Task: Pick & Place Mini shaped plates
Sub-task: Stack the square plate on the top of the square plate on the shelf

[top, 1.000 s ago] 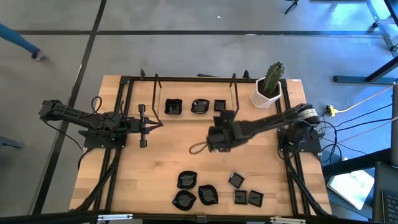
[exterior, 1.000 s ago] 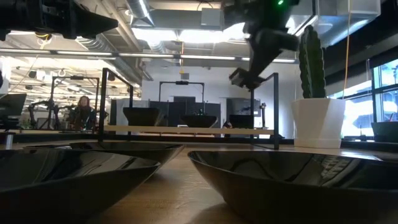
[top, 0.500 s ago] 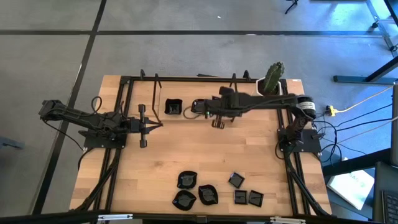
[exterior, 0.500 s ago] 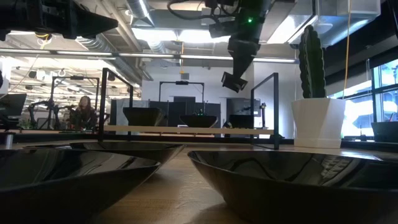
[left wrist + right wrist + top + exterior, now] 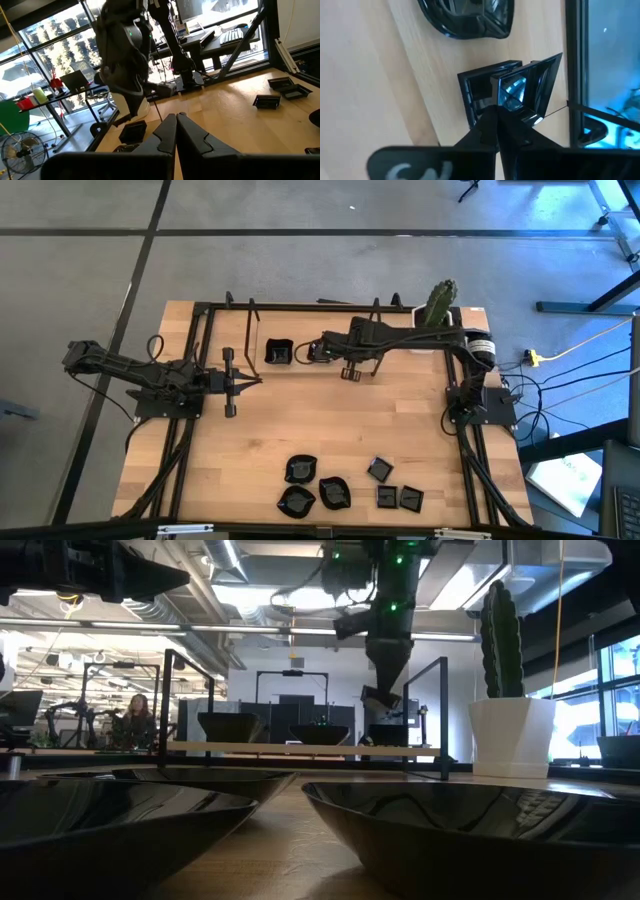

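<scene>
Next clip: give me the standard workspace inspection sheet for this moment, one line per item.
Surface: wooden table with a black frame around it.
Job's things: six black mini plates grouped at the near edge; one square plate on the raised shelf; another square plate tilted against one already lying on the shelf.
Clutter: white pot with cactus at the far right corner.
Grippers: right gripper shut on the tilted plate's rim, over the shelf; left gripper shut, empty, waiting at the left.
Cables: bundles along both arm bases; yellow cable on the floor at right.
Surroundings: office space; a person seated far behind.
</scene>
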